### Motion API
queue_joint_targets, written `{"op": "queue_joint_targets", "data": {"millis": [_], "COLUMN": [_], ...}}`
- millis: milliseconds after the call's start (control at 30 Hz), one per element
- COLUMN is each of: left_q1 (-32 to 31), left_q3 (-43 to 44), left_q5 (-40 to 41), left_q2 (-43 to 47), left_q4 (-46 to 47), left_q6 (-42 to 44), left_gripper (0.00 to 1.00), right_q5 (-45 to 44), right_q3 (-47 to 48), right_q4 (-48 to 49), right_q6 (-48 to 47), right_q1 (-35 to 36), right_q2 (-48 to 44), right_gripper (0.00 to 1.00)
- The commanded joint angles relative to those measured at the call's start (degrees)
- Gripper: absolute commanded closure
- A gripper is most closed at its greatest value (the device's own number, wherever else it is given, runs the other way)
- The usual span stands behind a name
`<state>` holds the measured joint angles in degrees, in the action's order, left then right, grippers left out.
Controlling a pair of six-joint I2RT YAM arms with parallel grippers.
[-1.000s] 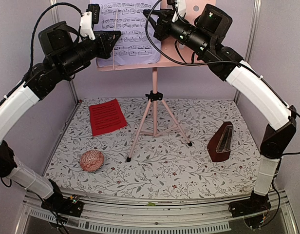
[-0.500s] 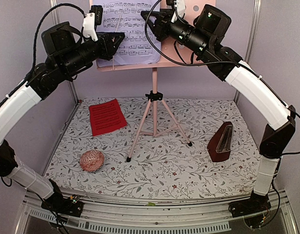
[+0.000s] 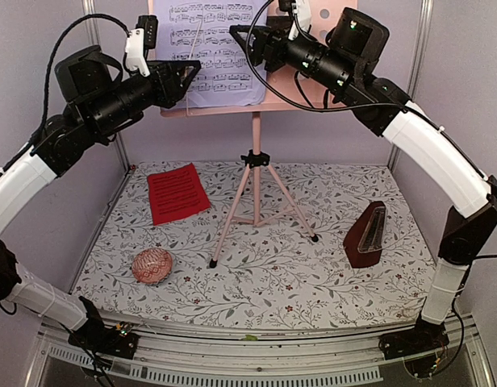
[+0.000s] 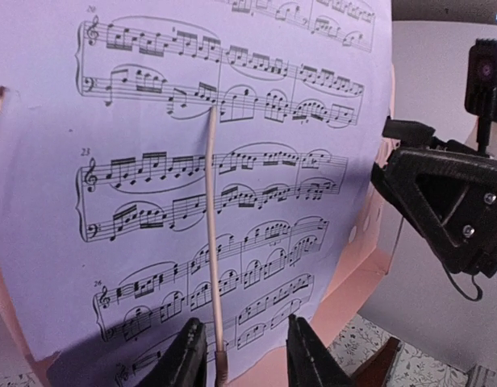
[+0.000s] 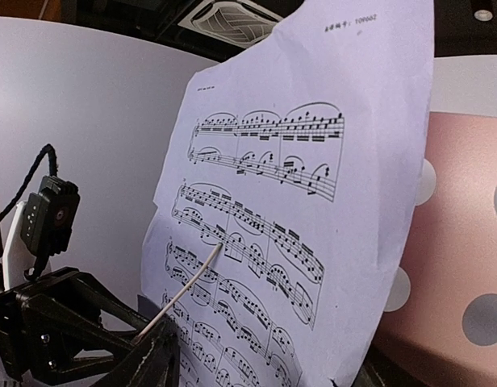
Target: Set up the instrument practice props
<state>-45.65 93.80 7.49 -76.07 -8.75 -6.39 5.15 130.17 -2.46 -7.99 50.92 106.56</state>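
Upper left of the top view, the left gripper [image 4: 244, 356] is up at the lower edge of the lavender page [image 3: 220, 48]. Its jaws are narrowly parted, one on either side of the foot of the thin retainer wire [image 4: 213, 234], with nothing pinched that I can see. If that arm pulls away crooked, a finger could hook the wire and drag the sheet off the ledge.

Below it, the red page [image 3: 177, 193] lies flat on the flowered table [image 3: 313, 274], not yet on the stand. A patterned ball [image 3: 152, 265] sits nearer the front edge.

In the middle, the pink music stand [image 3: 256, 161] rises on its thin tripod, with the lavender page leaning on its desk [image 3: 309, 89] at top centre. The page's right edge bows away from the desk, so I'd judge it loosely seated. A brush or a puff of air might slide it down.

To its right, the right gripper [image 3: 239, 36] hangs at that free edge. Its jaws look spread wide and hold nothing. Its cable loops close by the desk, and a snag or a knock up there could rock the tall stand.

Lower right, the metronome [image 3: 367, 235] stands upright, well apart from the tripod feet.
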Motion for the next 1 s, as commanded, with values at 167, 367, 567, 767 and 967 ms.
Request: {"op": "queue_joint_targets", "data": {"millis": [167, 367, 567, 767, 967], "left_q1": [-0.8, 0.4, 4.1, 13.9, 27.8], "left_q3": [-7.6, -15.0, -21.7, -26.0, -32.8], "left_q5": [-1.9, 4.8, 13.1, 11.2, -0.6], "left_q2": [10.3, 18.3, 25.9, 26.6, 20.3], "left_q4": [3.0, 1.0, -4.9, -11.4, -10.7], "left_q6": [-5.2, -11.4, -18.7, -25.1, -28.4], "left_gripper": [0.6, 0.57, 0.53, 0.5, 0.49], "right_q5": [-2.8, -2.9, -2.7, -2.7, -2.8], "right_q3": [-11.2, -21.3, -32.8, -42.0, -52.7], "right_q4": [2.4, 4.3, 7.7, 9.2, 10.9], "right_q6": [2.3, 4.0, 6.6, 9.7, 13.4], "right_q1": [1.0, 1.3, 1.4, 1.4, 1.4], "right_q2": [-10.4, -17.0, -23.8, -28.8, -33.9], "right_gripper": [0.21, 0.13, 0.08, 0.06, 0.05]}}
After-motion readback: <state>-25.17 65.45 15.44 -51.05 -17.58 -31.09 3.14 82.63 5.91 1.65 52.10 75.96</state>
